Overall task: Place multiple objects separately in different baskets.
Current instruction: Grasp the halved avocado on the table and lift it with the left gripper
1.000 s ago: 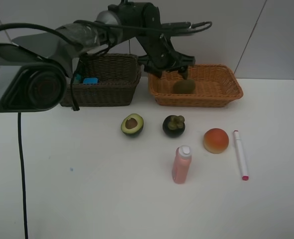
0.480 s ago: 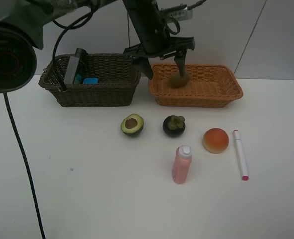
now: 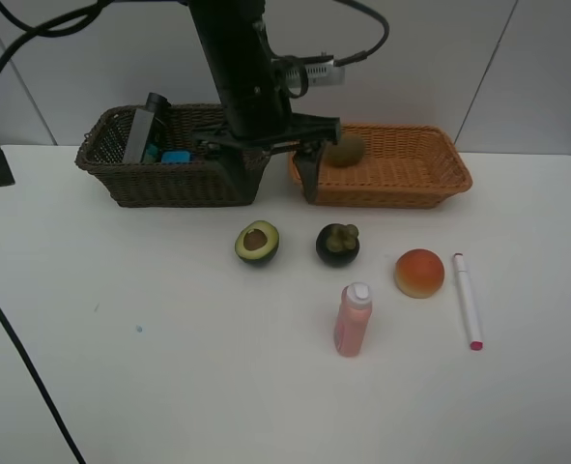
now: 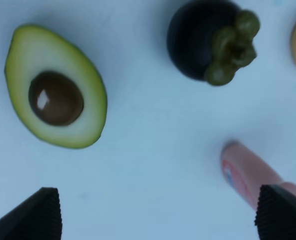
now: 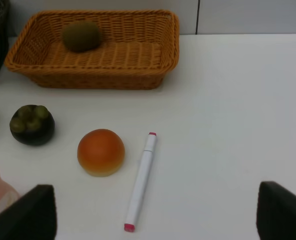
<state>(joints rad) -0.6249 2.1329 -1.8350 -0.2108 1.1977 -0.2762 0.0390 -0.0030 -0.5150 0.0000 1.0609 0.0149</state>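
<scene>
Nearest stand the pink bottle point(image 3: 353, 320) and, right of it, the marker point(image 3: 468, 302). The bun point(image 3: 419, 273) sits between them, slightly farther. Beyond are the mangosteen point(image 3: 337, 244) and, to its left, the halved avocado point(image 3: 257, 242), cut face up. The left gripper point(image 3: 272, 182) hangs just past them, fingers spread and empty; the right gripper point(image 5: 160, 215) is likewise released. I judge the avocado next: centre over it, descend straight, and close across its narrow width, clear of the mangosteen. Farthest, the kiwi point(image 3: 344, 150) lies in the light basket point(image 3: 391, 189). The pump bottle point(image 3: 142, 130) and what seems the eraser point(image 3: 176, 157) are in the dark basket point(image 3: 159, 187).
</scene>
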